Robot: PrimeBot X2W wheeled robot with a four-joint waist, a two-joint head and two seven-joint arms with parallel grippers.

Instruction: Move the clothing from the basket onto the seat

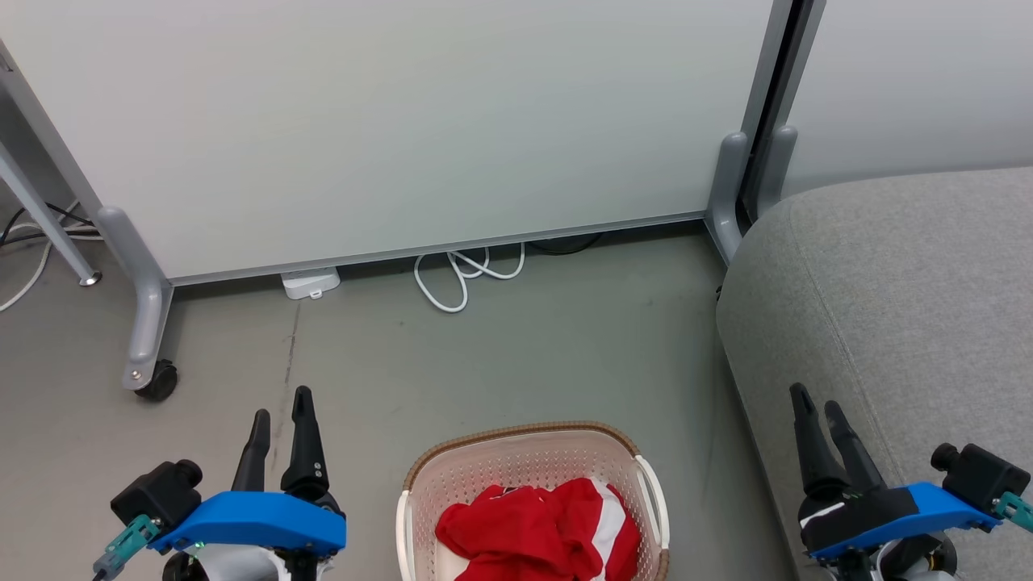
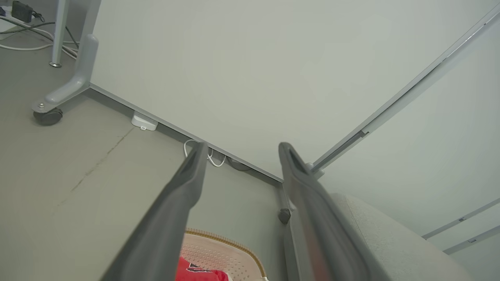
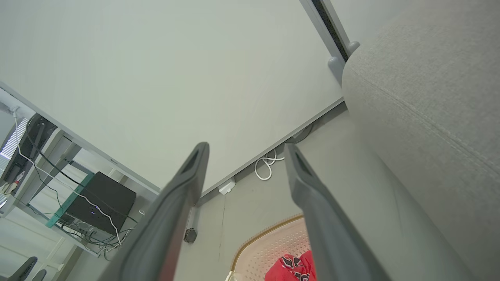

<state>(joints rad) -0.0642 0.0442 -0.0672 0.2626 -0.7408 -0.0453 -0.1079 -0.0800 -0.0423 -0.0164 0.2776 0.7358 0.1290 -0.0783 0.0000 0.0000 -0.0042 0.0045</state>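
The clothing (image 1: 537, 524), a crumpled red heap with white bands, lies inside the basket (image 1: 516, 436), which stands on the grey floor (image 1: 484, 355) at the bottom middle of the head view. The seat (image 1: 888, 307) is near the basket on the robot's right, with a strip of floor between them. The left gripper (image 1: 281, 402) hovers over the floor to the left of the basket, jaws released and holding nothing. The right gripper (image 1: 815, 397) hangs over the seat's front edge, jaws likewise spread and empty. Behind, a white cable (image 1: 464, 278) loops on the floor under a pale partition panel (image 1: 403, 121), whose caster (image 1: 157, 381) stands at the left.
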